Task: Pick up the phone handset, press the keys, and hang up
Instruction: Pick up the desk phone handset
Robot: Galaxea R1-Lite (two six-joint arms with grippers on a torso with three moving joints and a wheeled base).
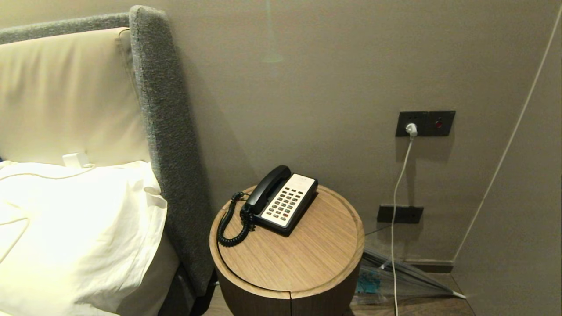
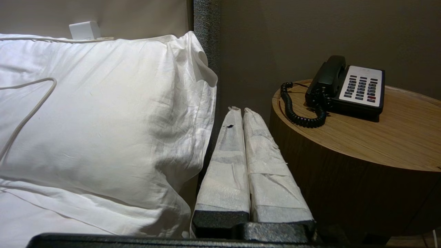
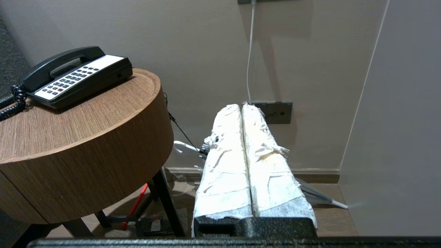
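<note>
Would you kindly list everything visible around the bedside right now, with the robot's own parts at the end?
phone handset: one, black, lying in its cradle on the phone base's left side
phone base: one, black with a white keypad panel, on the round table, toward its back
coiled cord: one, black, looped on the table left of the phone
round table: one, wood, beside the bed
pillow: one, white, on the bed left of the table
headboard: one, grey edge with cream padding, against the wall
wall sockets: two dark plates, the upper with a white plug and cable
left tool: white-wrapped, shut, in front of the gap between pillow and table
right tool: white-wrapped, shut, right of the table
</note>
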